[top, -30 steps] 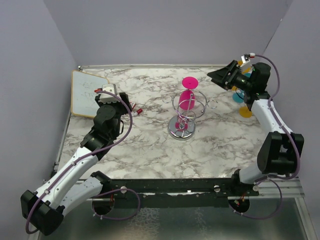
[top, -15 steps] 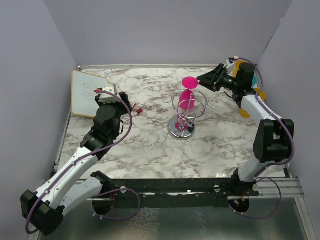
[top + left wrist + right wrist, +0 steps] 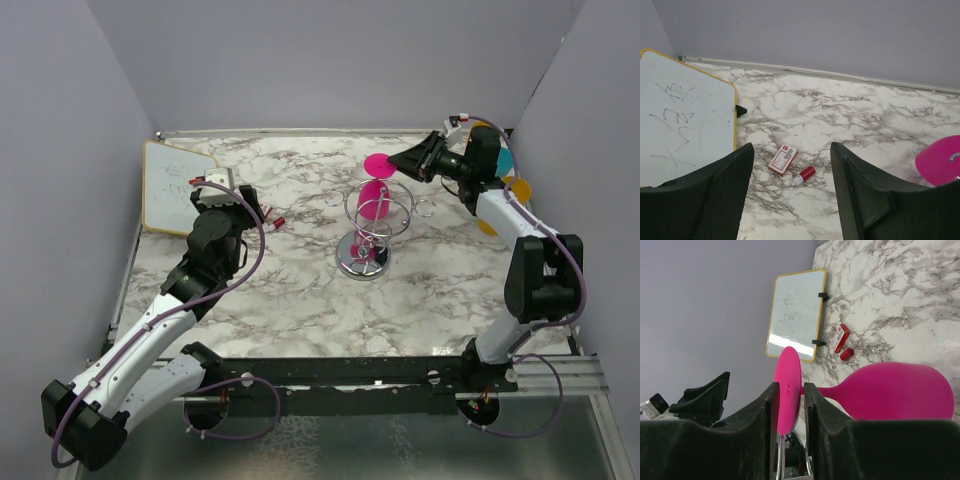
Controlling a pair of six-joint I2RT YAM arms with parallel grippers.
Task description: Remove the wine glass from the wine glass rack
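The pink wine glass (image 3: pixel 373 200) hangs upside down in the chrome wine glass rack (image 3: pixel 363 258), with its round foot on top. My right gripper (image 3: pixel 397 166) is at that foot from the right. In the right wrist view the gripper (image 3: pixel 790 387) has its jaws on either side of the foot disc, narrowly apart, with the bowl (image 3: pixel 900 390) to the right and rack wire (image 3: pixel 777 460) below. My left gripper (image 3: pixel 250 205) is open and empty, left of the rack. In the left wrist view (image 3: pixel 791 147) a bit of the glass (image 3: pixel 940 160) shows at the right edge.
A whiteboard (image 3: pixel 175 185) lies at the back left. A small red box (image 3: pixel 783 158) and a red-capped tube (image 3: pixel 805 175) lie on the marble table in front of my left gripper. Teal and orange discs (image 3: pixel 518 188) sit by the right wall behind my right arm.
My right gripper has moved left and slightly down from the back right corner, and its jaws now straddle the glass's foot. The left arm has not moved.
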